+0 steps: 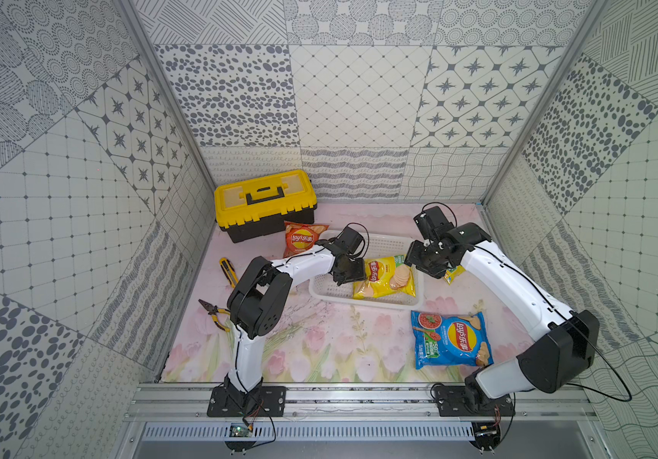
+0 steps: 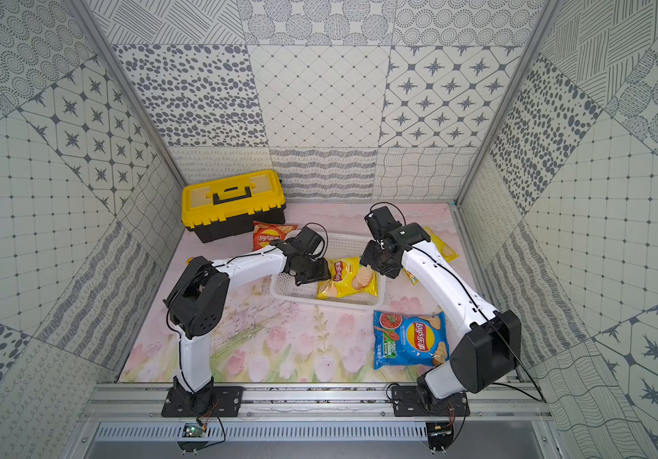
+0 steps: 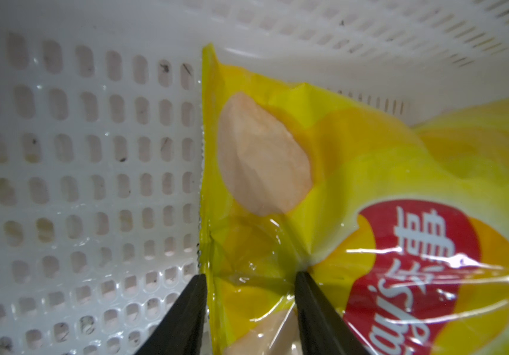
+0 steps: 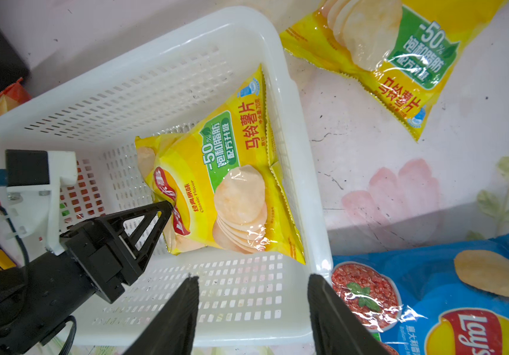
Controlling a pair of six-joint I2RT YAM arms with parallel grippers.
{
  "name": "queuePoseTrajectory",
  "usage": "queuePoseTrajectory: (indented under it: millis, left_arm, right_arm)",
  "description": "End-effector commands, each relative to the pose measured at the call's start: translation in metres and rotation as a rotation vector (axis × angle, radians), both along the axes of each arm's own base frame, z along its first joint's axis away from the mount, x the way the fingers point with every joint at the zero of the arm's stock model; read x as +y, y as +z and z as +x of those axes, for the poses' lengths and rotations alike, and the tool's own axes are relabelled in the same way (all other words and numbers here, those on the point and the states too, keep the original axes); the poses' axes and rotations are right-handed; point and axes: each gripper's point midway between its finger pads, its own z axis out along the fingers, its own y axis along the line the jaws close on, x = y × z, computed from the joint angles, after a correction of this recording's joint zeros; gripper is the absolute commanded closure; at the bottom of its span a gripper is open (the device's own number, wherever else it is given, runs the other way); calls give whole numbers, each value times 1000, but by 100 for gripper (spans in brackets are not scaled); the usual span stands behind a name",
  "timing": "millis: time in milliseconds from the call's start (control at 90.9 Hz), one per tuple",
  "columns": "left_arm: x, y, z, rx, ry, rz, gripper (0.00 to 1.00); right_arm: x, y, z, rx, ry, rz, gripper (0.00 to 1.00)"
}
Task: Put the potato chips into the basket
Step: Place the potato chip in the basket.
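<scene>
A yellow potato chips bag [image 1: 385, 278] [image 2: 349, 278] [image 4: 225, 184] lies in the white basket [image 1: 359, 300] [image 4: 154, 76], leaning on its wall. My left gripper [image 1: 355, 272] [image 3: 250, 275] reaches into the basket and is part open around the puckered edge of this bag [image 3: 354, 172]. My right gripper [image 1: 424, 262] [image 4: 253, 276] hovers open over the basket's rim with nothing between its fingers. On the table lie a second yellow bag [image 2: 444, 246] [image 4: 385, 61] beside the basket, a blue bag [image 1: 450, 339] [image 4: 462, 307] in front of it, and a red-orange bag [image 1: 299, 238] behind it.
A yellow-and-black toolbox [image 1: 265, 202] stands at the back left, touching the red-orange bag. A yellow utility knife [image 1: 227, 270] and pliers [image 1: 214, 314] lie along the left side, by my left arm. Patterned walls close in three sides.
</scene>
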Motion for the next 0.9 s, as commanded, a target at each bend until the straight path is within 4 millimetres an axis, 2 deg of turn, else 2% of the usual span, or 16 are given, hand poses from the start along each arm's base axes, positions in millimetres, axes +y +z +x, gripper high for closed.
queuePoseTrajectory:
  millis: [0,165,308,627,770,891]
  left_arm:
    - [-6,-8,-7,49,-7,-9,50]
    - [-10,-15,-10,70,-17,-2,50]
    - [-8,-20,-12,82,-18,8,50]
    - [-6,-26,-13,96,-21,23,50]
    - [-1,-26,-15,101,-25,31,50]
    - [4,-28,-15,109,-18,34,50]
  right_arm:
    - [-8,4,0,-25,2,-36,40]
    - [-12,-3,1,-11,14,-76,42]
    - [-7,-13,4,17,29,-79,45]
    - [7,-25,32,25,45,-93,42]
    - [14,-30,45,18,46,-85,49]
    - [12,-33,50,18,31,-108,56]
